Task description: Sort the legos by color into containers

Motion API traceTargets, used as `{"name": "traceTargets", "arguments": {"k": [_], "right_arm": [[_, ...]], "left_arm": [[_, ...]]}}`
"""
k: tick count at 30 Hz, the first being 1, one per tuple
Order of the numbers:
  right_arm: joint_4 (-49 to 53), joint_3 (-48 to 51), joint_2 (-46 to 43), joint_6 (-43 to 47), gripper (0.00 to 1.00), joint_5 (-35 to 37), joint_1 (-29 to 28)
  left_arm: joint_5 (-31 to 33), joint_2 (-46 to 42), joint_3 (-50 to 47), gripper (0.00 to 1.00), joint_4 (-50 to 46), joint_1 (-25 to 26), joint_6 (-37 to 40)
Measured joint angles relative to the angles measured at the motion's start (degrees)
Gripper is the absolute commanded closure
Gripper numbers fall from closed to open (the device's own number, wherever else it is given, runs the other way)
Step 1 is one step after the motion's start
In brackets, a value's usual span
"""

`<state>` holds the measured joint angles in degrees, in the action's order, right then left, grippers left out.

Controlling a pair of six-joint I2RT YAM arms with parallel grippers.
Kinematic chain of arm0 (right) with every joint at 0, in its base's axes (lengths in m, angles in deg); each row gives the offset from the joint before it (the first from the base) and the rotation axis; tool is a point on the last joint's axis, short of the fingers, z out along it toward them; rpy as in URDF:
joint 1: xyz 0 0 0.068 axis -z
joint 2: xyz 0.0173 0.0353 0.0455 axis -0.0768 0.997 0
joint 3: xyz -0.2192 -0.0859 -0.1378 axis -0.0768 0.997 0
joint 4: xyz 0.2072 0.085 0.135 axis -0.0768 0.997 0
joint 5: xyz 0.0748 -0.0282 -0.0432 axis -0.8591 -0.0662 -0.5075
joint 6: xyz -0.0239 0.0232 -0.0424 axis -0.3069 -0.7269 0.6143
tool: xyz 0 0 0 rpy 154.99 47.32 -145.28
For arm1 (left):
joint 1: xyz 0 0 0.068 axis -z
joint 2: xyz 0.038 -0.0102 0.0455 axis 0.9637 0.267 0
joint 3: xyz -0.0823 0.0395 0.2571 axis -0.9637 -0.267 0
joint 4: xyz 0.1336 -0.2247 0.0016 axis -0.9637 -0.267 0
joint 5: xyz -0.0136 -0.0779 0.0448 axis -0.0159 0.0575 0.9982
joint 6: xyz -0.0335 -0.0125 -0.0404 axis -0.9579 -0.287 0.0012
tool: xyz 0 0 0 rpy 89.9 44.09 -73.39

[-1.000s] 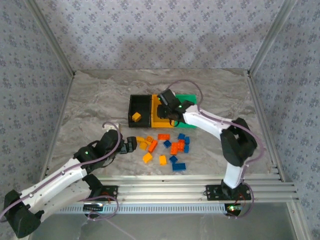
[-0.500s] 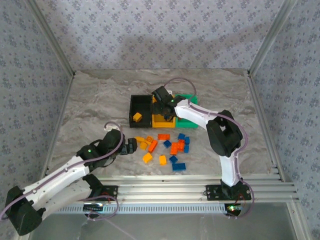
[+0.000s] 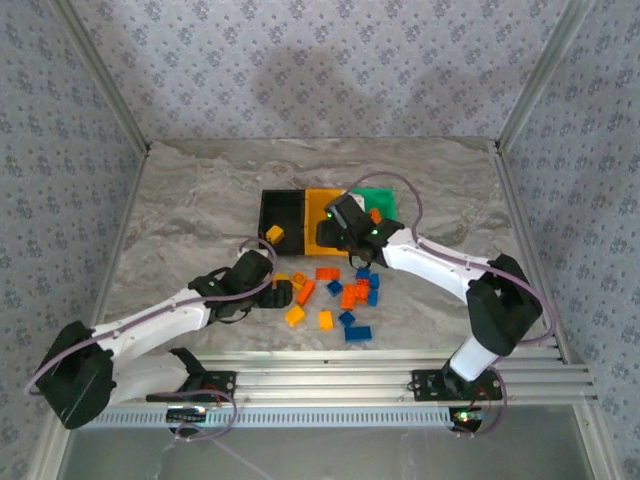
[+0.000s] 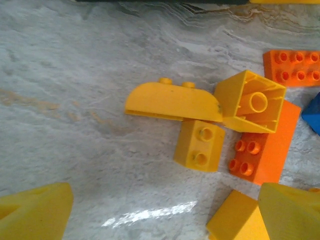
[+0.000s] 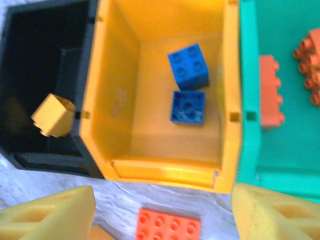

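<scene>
Now mid-sort, with left pincer (image 4: 150, 215) open over loose yellow legos (image 4: 172, 102) on the worktop (image 4: 65, 75) and right pincer (image 5: 162, 212) open by the yellow-orange bin (image 5: 160, 172); next, probably closing on the small yellow brick (image 4: 200, 146) for the black bin (image 5: 35, 160).

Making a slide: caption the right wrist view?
Right gripper open: yellow brick in black bin, two blue bricks in yellow-orange bin, orange-red bricks in green bin.

A grey marble-patterned tabletop (image 3: 200, 190) is lying between walls (image 3: 300, 60) wearing a small floral print, with ribbed aluminium rails (image 3: 330, 365) running along its near edge and a metal post (image 3: 103, 75) rising at a back corner.
</scene>
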<state>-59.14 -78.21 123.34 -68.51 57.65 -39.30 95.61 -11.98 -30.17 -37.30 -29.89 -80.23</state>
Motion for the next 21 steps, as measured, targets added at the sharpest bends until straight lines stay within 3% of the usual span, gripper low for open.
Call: {"name": "traceTargets", "arguments": {"k": [9,21], "right_arm": [[-0.7,7.2,-5.1,-2.2,0.26,0.3,0.2],[-1.9,16.9,-14.6,-4.3,0.25,1.2,2.6]], "left_arm": [[-0.7,10.2,9.2,0.22,2.7,1.0,4.5],[3.8,27.9,19.3,0.39,2.3,3.0,9.3]]}}
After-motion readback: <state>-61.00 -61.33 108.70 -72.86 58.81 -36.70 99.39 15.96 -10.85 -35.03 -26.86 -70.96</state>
